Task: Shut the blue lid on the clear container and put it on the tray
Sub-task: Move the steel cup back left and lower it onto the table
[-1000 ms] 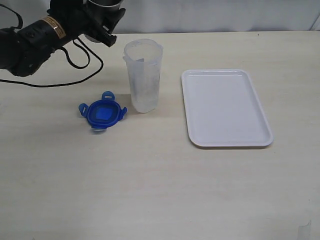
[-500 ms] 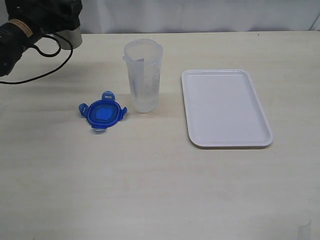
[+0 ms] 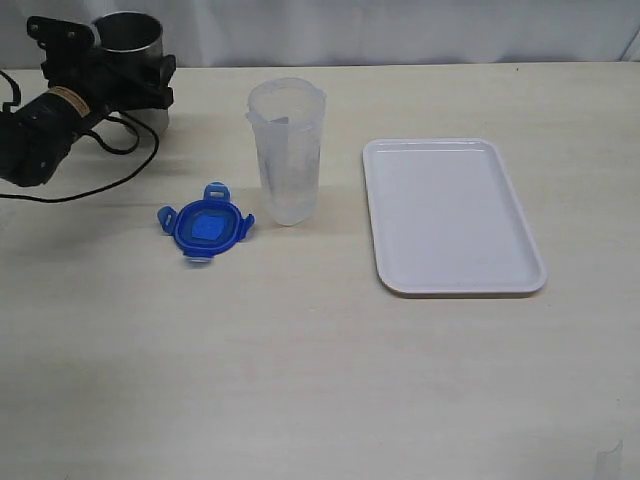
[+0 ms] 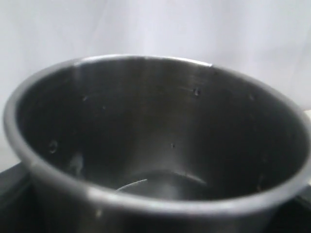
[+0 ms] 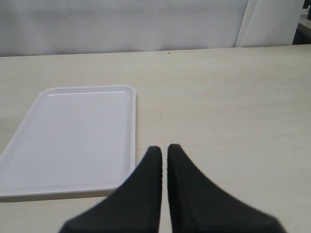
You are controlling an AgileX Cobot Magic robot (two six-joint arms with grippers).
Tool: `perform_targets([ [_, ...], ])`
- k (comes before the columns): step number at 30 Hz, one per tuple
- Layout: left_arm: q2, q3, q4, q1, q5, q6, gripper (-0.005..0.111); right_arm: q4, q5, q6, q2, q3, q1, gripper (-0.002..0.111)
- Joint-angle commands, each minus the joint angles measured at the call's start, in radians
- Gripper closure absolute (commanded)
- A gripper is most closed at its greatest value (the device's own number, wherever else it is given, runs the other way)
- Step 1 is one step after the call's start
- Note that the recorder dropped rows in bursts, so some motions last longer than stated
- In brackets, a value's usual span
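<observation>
Exterior view: blue lid [image 3: 205, 227] off, clear container [image 3: 287, 150] outside the tray [image 3: 450, 215].
The clear container stands upright mid-surface [image 3: 300, 380]; the blue lid lies apart from it toward the left edge, the tray toward the right edge. The left claw [image 3: 105, 60], spread wide, grips a steel cup [image 3: 130, 35] at the far-left corner. The right claw [image 5: 164, 151] is pinched together, empty.

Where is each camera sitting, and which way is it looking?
Exterior: high above the table, looking down across it; shows the left arm.
Left wrist: on that arm, staring into the steel cup; the arm's black edges show.
Right wrist: low over the table, facing the tray; shut right gripper shows.
Shared: exterior and right wrist see the tray.
</observation>
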Motion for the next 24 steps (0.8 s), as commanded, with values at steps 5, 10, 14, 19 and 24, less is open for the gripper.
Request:
perform_targets([
  [5,0.025,-0.015,-0.089,-0.003,-0.154,-0.068,0.107,-0.001,-0.011,0.001,-0.005,0.002,-0.004,0.104],
  [10,0.026,-0.020,-0.085,-0.018,-0.154,-0.090,0.107,-0.001,-0.011,0.001,-0.005,0.002,-0.004,0.104],
  [14,0.028,-0.023,-0.087,-0.031,-0.156,-0.090,0.107,-0.001,-0.011,0.001,-0.005,0.002,-0.004,0.104],
  [19,0.050,-0.023,-0.088,-0.042,-0.198,-0.095,0.107,-0.001,-0.011,0.001,-0.005,0.002,-0.004,0.104],
  [24,0.083,-0.043,-0.085,-0.044,-0.213,-0.095,0.107,-0.001,-0.011,0.001,-0.005,0.002,-0.004,0.104],
])
